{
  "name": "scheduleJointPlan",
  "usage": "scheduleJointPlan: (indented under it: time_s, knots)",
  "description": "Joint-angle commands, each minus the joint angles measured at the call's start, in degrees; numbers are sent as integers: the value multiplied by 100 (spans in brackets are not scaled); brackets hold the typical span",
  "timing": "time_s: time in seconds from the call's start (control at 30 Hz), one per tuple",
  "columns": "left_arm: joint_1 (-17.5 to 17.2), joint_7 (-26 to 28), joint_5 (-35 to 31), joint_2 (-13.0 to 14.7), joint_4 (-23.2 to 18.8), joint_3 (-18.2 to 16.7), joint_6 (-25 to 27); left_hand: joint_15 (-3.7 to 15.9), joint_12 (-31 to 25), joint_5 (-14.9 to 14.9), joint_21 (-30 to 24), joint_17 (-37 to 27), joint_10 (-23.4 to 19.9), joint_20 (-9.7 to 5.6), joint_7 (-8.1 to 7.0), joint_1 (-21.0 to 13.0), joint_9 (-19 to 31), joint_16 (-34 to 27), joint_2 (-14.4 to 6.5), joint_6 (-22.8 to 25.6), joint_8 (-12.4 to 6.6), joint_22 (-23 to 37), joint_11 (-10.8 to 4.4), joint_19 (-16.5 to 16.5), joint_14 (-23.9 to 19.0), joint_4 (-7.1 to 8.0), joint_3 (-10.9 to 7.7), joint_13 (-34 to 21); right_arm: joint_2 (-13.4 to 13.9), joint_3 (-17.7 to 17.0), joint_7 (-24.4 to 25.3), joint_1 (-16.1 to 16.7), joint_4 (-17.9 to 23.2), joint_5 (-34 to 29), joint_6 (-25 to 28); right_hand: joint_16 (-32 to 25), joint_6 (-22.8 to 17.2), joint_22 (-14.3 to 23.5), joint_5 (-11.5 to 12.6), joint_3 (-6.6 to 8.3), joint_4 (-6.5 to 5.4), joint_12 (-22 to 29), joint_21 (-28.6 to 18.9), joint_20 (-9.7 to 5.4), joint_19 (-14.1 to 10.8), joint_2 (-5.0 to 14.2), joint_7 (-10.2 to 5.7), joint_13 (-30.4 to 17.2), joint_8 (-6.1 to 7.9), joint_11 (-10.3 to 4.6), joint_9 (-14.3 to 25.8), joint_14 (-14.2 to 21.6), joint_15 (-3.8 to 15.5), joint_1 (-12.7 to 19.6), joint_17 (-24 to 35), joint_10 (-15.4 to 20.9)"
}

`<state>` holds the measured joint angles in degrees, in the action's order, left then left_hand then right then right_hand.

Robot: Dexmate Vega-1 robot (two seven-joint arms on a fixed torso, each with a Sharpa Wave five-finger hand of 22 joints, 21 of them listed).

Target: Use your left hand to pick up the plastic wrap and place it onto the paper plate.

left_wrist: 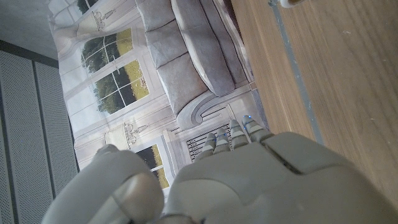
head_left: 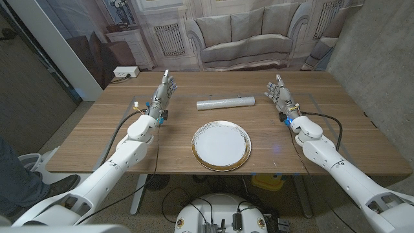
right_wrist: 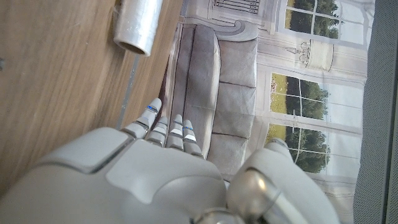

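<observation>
Plastic wrap (head_left: 227, 102) lies crosswise between both hands; left robot hand (head_left: 162, 94), fingers apart and empty, is nearer its left end.

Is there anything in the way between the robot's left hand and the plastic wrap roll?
No. Only bare table lies between the left hand and the plastic wrap, and between the wrap and the paper plate.

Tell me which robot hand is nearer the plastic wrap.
The right robot hand: the plastic wrap ends close beside it, while the left robot hand stands farther off.
</observation>
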<state>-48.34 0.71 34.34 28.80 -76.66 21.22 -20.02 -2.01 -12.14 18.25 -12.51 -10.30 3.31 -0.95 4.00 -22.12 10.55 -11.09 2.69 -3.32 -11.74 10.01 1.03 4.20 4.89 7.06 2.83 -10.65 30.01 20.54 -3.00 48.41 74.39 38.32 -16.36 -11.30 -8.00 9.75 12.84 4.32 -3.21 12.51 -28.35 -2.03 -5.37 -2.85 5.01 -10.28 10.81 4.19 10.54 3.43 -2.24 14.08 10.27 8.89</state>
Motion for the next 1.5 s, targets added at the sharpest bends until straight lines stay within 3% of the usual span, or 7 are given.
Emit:
scheduleJointPlan:
  time_s: [0.03,0.73,1.13,1.5]
  knots:
    - [118,-2,-230,-70,165,74,-252,30,-35,34,7,-9,-76,10,-17,-125,6,-37,-28,76,-34,11,-8,-40,-56,-53,-16,-17,20,-26,46,37,47,13,12,-14,-29,16,36,24,15,8,8,-204,-72,30,6,-16,37,-14,13,72,8,35,25,58]
    - [234,149,-570,-9,11,166,-251,79,-84,78,23,-7,-321,-1,-47,-360,9,-58,-152,314,-81,12,-66,-145,-278,-151,-71,-18,43,-78,157,161,148,33,5,-13,-36,18,40,11,19,-1,57,-193,-111,45,7,-18,37,-2,13,111,-14,38,27,66]
    - [196,129,-683,-8,-77,142,-572,105,-87,86,33,-8,-384,0,-60,-432,11,-53,-187,401,-92,14,-103,-169,-331,-179,-80,-19,59,-66,212,181,237,14,59,-13,-36,19,41,3,24,-7,89,-178,-132,53,11,-18,35,-8,14,137,-24,43,27,68]
    - [150,489,-1179,89,-319,125,-676,142,-105,96,44,-7,-507,-18,-97,-531,14,-58,-234,541,-117,14,-141,-203,-431,-219,-96,-20,48,-57,240,174,279,0,69,-40,-40,20,41,-8,23,-15,104,-169,-211,64,16,-20,35,7,14,236,-6,39,32,66]
